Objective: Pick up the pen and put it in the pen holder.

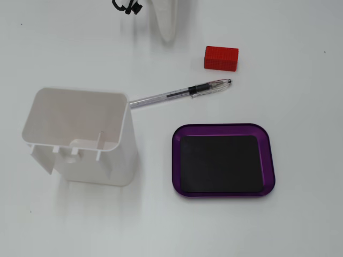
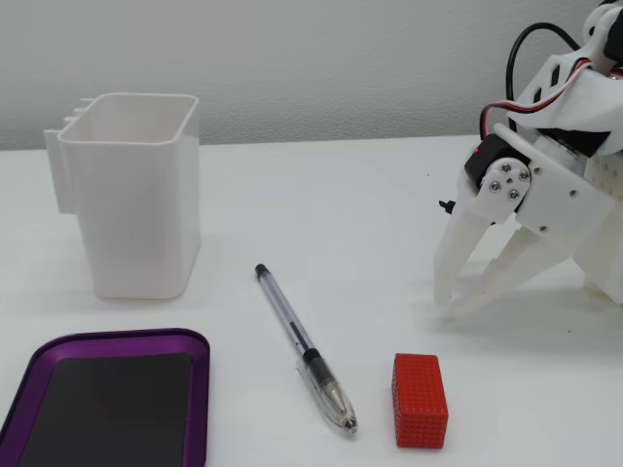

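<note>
1 pen (image 2: 304, 350), 1 white pen holder (image 2: 136, 195), 1 red block (image 2: 420, 400), 1 purple tray (image 2: 200, 389) w/ black liner. pen lies flat on table btwn holder and block, touching neither, tip end near block. gripper (image 2: 452, 305) closed, holding nothing, tips down near the table, well right of pen. holder upright, top open. bare table btwn gripper and pen; in the top-down fixed view tray (image 1: 225, 130) sits below the pen, apart.

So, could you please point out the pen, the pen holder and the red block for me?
pen (image 1: 179, 93): a fixed view, mid-barrel.
pen holder (image 2: 136, 209): a fixed view, front wall.
red block (image 2: 420, 399): a fixed view, front face.
</note>
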You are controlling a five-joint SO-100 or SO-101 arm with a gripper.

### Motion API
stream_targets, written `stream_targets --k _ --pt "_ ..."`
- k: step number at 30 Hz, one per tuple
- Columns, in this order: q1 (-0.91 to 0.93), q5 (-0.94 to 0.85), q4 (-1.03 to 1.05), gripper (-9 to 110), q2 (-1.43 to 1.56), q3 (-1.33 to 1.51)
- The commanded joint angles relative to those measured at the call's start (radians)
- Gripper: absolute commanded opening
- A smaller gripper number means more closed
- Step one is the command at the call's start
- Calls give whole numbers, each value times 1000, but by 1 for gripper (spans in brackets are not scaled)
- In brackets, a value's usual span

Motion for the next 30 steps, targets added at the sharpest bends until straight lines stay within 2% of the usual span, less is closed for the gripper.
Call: stream_targets --k 1,19,26,30 --pt "-3 -3 -11 0 104 8" --pt "6 -6 -12 0 100 -12" --pt "6 -5 -95 0 63 -288" --pt "0 -35 -117 0 -156 -457"
